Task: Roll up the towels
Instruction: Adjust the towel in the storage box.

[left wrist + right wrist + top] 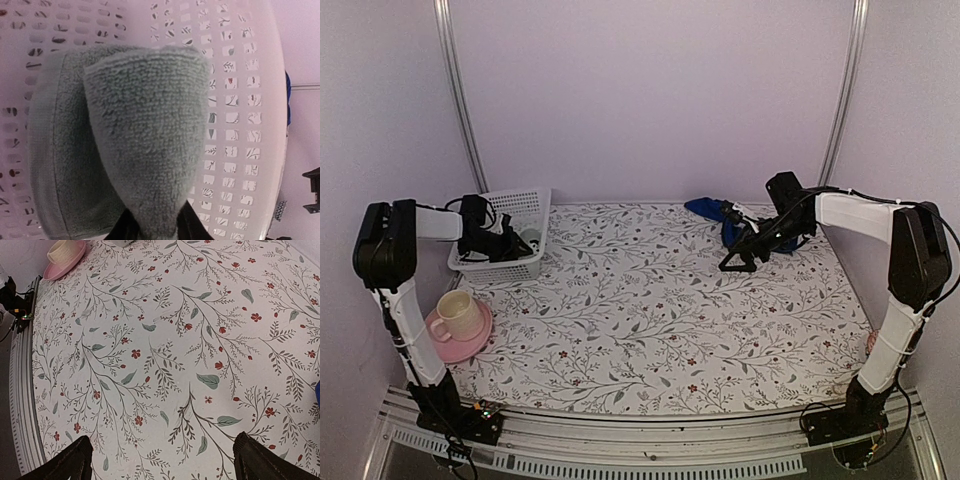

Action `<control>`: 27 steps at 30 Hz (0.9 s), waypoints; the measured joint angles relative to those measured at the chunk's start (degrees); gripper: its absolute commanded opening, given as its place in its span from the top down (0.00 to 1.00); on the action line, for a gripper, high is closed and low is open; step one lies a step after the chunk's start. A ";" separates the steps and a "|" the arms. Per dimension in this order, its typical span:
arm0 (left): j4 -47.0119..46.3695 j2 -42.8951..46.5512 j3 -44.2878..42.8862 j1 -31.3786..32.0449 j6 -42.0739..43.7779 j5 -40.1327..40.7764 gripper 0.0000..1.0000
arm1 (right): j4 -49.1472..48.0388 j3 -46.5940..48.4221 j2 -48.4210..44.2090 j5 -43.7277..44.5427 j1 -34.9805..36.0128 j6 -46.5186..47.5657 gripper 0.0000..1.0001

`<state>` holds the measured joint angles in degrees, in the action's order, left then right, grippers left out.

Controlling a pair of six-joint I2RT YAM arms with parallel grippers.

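Note:
The pale sage-green towel fills the left wrist view, folded and bunched inside the white basket. My left gripper is slightly open around its near tip, with the dark fingers on either side of the cloth. From above, the left gripper reaches into the basket. The royal-blue towel lies crumpled at the back of the table. My right gripper is open and empty just in front and right of it, over the bare floral cloth. Its fingertips are spread wide.
A cream cup sits on a pink plate at the near left, also in the right wrist view. The floral tablecloth covers the table. White walls and metal posts enclose the back and sides.

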<state>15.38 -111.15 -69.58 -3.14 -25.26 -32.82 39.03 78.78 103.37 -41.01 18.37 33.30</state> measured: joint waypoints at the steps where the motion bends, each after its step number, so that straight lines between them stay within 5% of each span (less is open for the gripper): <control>1: 0.00 0.00 0.00 0.00 0.22 0.31 0.66 | 0.00 0.00 0.00 0.00 0.00 0.00 0.01; 18: 5.27 0.00 -3.45 -0.04 3.85 9.77 0.58 | 0.11 0.00 0.98 0.02 0.00 0.04 0.01; 27: 5.31 0.04 -3.45 0.00 4.22 11.47 0.30 | 0.35 0.00 0.98 0.02 0.00 0.20 0.01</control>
<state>20.69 -111.11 -73.03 -3.14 -21.04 -21.34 39.38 78.78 104.36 -40.99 18.37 33.50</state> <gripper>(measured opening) 0.638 0.988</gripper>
